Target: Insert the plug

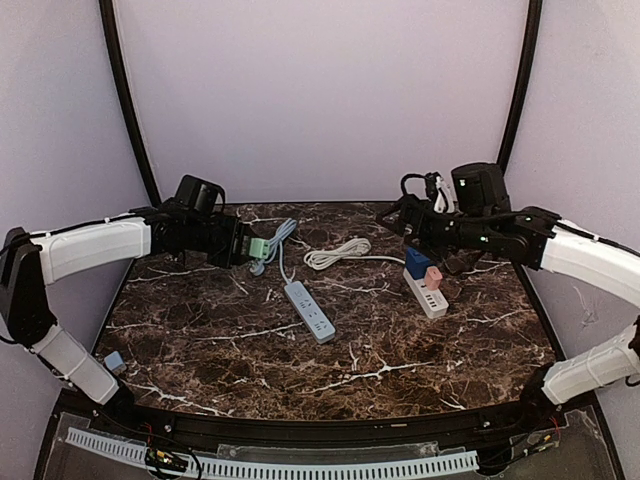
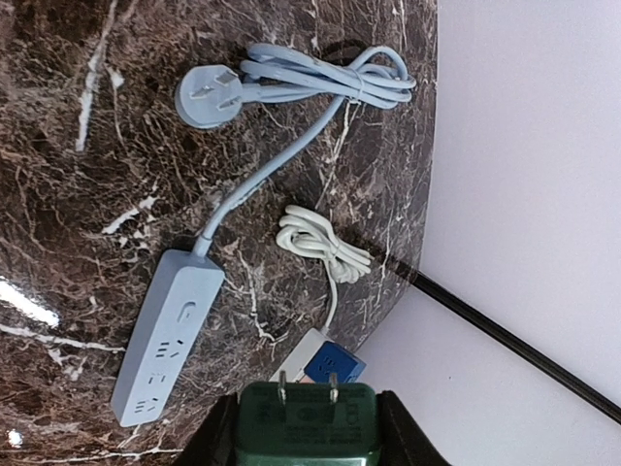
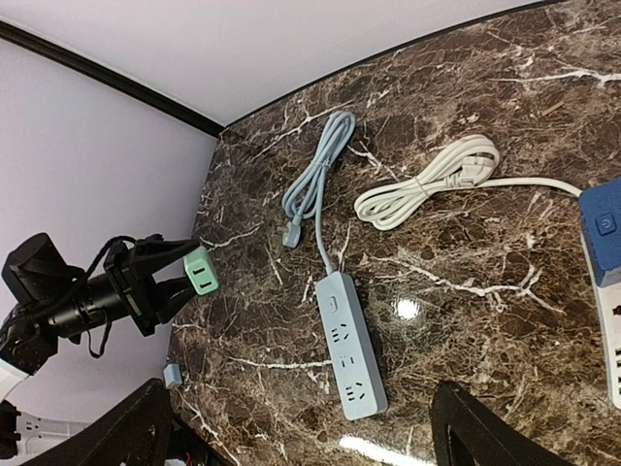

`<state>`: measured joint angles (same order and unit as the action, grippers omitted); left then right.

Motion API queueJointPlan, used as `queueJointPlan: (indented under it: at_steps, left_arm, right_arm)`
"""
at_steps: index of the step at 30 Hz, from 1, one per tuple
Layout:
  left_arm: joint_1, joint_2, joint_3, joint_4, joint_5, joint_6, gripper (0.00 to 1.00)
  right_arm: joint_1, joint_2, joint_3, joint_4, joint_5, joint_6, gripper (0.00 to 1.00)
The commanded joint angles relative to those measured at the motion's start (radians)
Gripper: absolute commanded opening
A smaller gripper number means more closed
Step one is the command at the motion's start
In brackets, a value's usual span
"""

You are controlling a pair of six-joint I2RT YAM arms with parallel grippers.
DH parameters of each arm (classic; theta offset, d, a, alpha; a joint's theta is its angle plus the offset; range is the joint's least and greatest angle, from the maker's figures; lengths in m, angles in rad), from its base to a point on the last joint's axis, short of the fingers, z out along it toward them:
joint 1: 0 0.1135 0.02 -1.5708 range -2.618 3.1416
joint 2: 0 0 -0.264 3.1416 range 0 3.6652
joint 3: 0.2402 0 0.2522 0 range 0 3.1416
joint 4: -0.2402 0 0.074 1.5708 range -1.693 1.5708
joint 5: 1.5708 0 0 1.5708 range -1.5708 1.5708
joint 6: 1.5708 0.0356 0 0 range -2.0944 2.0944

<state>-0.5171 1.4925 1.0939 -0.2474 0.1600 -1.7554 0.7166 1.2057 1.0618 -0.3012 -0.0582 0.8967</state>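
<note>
My left gripper [image 1: 252, 247] is shut on a green plug [image 1: 261, 247] and holds it above the table's back left. In the left wrist view the plug [image 2: 308, 422] sits between the jaws with its two prongs pointing forward. It also shows in the right wrist view [image 3: 201, 271]. A light blue power strip [image 1: 309, 310] lies flat at the table's middle, sockets up [image 2: 165, 340] [image 3: 349, 343]. My right gripper [image 1: 398, 222] is open and empty [image 3: 301, 447], hovering above a white power strip [image 1: 428, 295] that carries a blue adapter [image 1: 416, 262] and a pink one [image 1: 433, 276].
The blue strip's coiled cable and its plug [image 2: 207, 97] lie behind it. A coiled white cord [image 1: 337, 253] lies at the back middle. A small grey-blue block [image 1: 114, 362] sits at the table's left edge. Black frame posts stand at both back corners.
</note>
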Motion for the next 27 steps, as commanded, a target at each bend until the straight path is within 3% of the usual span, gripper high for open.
queueJointPlan:
  at_steps: [1,14,27]
  left_arm:
    - [-0.039,0.022,0.053,0.035,0.007,-0.040,0.01]
    - [-0.145,0.097,0.130,0.104,0.023,-0.105,0.01]
    - [-0.202,0.100,0.156,0.136,0.004,-0.148,0.01]
  right_arm:
    - [0.061,0.077,0.065,0.088,0.032,-0.038,0.92]
    - [0.189,0.220,0.134,0.182,0.047,-0.127,0.88]
    - [0.215,0.318,0.182,0.172,0.107,-0.113,0.80]
